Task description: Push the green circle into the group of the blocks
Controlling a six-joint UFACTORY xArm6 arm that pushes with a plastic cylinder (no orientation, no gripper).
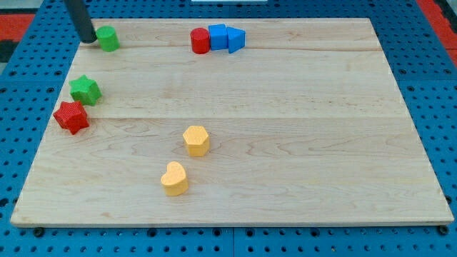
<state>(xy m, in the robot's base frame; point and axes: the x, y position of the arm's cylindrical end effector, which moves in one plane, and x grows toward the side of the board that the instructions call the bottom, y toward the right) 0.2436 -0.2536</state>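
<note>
The green circle [108,38] sits near the board's top left corner. My tip [86,40] stands just to the left of it, touching or almost touching its side. A group of blocks lies at the view's top middle: a red cylinder [200,41], a blue cube [218,37] and a blue triangle [235,40], set side by side in a row. The green circle is well apart from that group, to its left.
A green star [86,90] and a red star [71,117] sit close together at the left edge. A yellow hexagon [196,140] and a yellow heart [174,178] lie at the lower middle. The wooden board [321,143] rests on a blue pegboard.
</note>
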